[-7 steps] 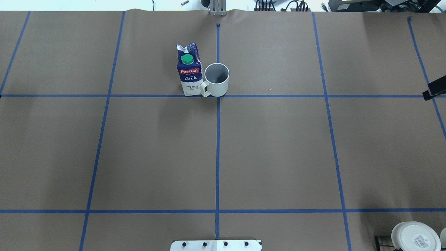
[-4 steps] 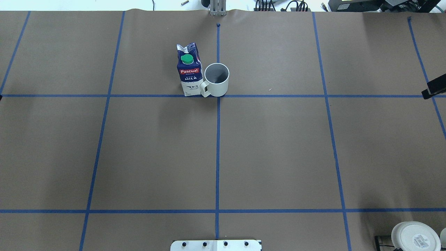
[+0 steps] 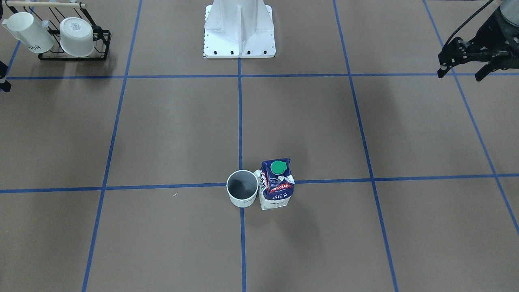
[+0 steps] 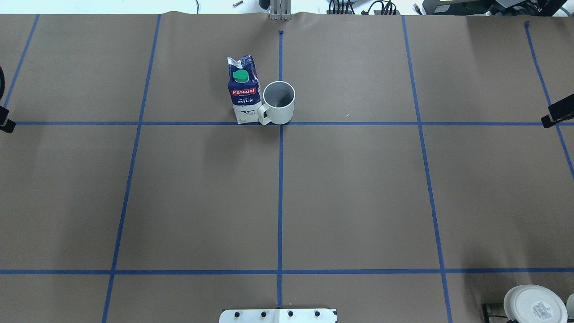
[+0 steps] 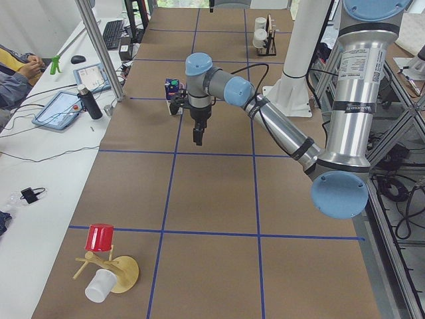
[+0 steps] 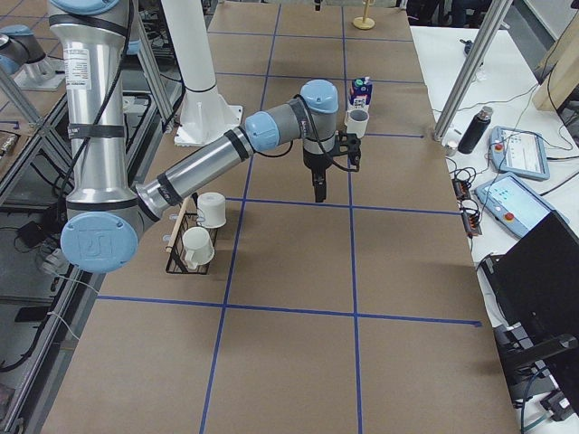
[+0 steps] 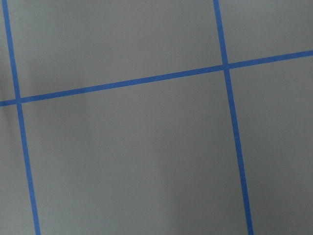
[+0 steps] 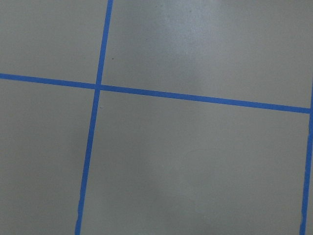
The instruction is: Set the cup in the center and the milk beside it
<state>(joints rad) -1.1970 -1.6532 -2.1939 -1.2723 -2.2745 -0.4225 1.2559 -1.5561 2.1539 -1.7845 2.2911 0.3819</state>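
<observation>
Standing upright on the bench, the cup sits at the centre tape crossing, the milk just beside its handle. Both are well apart from the left gripper, jaws spread, and the right gripper, whose jaws are spread too.

White cup stands upright, touching the upright blue milk.

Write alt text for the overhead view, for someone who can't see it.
A white cup stands upright on a brown table gridded with blue tape, at a crossing on the centre line, with a milk carton close against its left side. The left gripper and right gripper barely show at the side edges, far from both.
</observation>
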